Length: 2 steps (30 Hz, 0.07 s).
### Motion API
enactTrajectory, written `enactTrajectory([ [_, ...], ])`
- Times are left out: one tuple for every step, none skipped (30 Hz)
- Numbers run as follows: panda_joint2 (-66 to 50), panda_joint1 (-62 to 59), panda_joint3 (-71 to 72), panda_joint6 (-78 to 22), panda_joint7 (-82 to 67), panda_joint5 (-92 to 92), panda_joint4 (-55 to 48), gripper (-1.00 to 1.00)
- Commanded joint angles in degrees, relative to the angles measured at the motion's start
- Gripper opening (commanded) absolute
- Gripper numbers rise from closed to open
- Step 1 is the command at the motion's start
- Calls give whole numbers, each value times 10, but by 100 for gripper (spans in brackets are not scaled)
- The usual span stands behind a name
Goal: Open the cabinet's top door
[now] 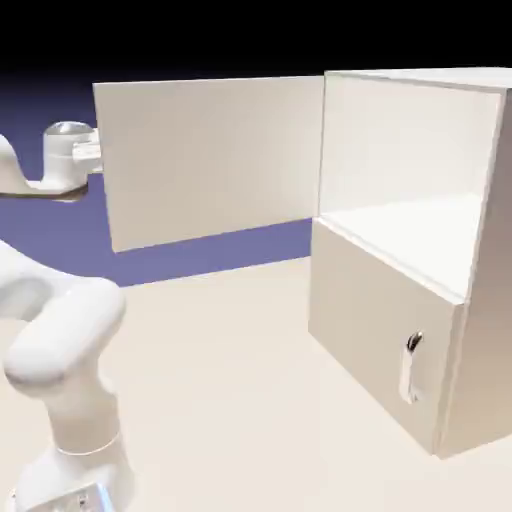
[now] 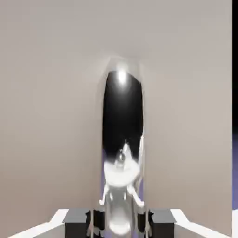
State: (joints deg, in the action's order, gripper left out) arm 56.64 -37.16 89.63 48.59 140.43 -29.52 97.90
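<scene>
Nearest in the hand view, the pincer (image 2: 119,225) is closed on the long silver handle (image 2: 122,125), a finger on either side of it; behind the handle lies the flat beige panel of the top door (image 2: 186,107). In the exterior view, the arm (image 1: 85,330) rises at the left, its hand at the free edge of the door, which stands wide open. The door joins the cabinet (image 1: 385,310) at the exterior view's right, showing the white upper compartment (image 1: 410,225) above the shut lower door with its small handle (image 1: 410,368)

Exterior view from beside, hand view close-up
</scene>
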Motion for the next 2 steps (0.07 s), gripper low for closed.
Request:
enactTrajectory([
  [7, -18, 8, -12, -7, 2, -21, -100],
  [14, -36, 15, -23, -14, 4, -42, -100],
])
